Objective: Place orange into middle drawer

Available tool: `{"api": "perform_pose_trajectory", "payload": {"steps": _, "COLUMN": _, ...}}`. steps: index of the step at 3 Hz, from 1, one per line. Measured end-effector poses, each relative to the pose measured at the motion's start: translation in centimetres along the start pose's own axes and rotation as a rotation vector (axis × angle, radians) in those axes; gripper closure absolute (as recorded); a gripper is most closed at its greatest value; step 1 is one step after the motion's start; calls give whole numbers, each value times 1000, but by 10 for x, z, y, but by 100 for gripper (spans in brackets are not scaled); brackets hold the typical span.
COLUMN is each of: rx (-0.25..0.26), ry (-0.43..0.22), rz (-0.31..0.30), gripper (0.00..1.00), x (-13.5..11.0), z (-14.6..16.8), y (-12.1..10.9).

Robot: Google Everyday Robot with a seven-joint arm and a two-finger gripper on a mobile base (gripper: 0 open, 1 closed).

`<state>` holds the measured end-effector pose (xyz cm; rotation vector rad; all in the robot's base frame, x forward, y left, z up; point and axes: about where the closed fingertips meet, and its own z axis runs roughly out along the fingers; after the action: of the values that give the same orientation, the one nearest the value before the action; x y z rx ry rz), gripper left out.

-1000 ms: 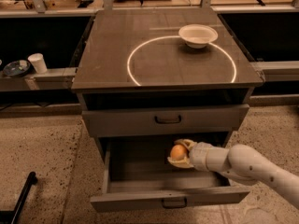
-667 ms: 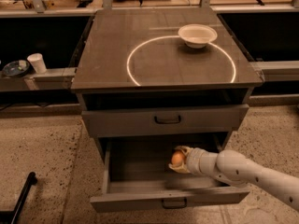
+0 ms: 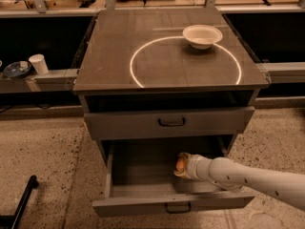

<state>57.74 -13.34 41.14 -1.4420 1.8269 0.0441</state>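
The pincer (image 3: pixel 183 166) has sunk a little lower into the open middle drawer (image 3: pixel 138 168), clasped around the smooth round orange (image 3: pixel 180 164) just above the flat grey floor. Behind it, the upper drawer (image 3: pixel 133 124) shows a flat grey face with a black loop handle. On the dark table (image 3: pixel 109 66), a glossy white bowl (image 3: pixel 202 35) sits on the far edge of a thin white ring (image 3: pixel 130 65).

No readable text, label, brand, number or sign.
- cabinet top (image 3: pixel 162 75): blank (white ring (image 3: pixel 130 65) on it is plain line, not lettering)
- white bowl (image 3: pixel 202 35) on cabinet top: unmarked
- paper cup (image 3: pixel 38 64), left of cabinet top: unmarked
- upper drawer front (image 3: pixel 119 125), under cabinet top: no label
- gripper (image 3: pixel 179 166): unmarked, below cabinet top, inside open middle drawer (image 3: pixel 143 173), closed round orange (image 3: pixel 180 164)
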Motion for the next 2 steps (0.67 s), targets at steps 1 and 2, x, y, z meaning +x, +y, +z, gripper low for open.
{"api": "perform_pose_trajectory", "payload": {"steps": 1, "rx": 9, "ry": -51, "rz": 143, "gripper": 82, "x": 10, "z": 14, "y": -2}}
{"api": "perform_pose_trajectory", "payload": {"steps": 2, "rx": -34, "ry": -124, "rz": 399, "gripper": 59, "x": 31, "z": 23, "y": -15}}
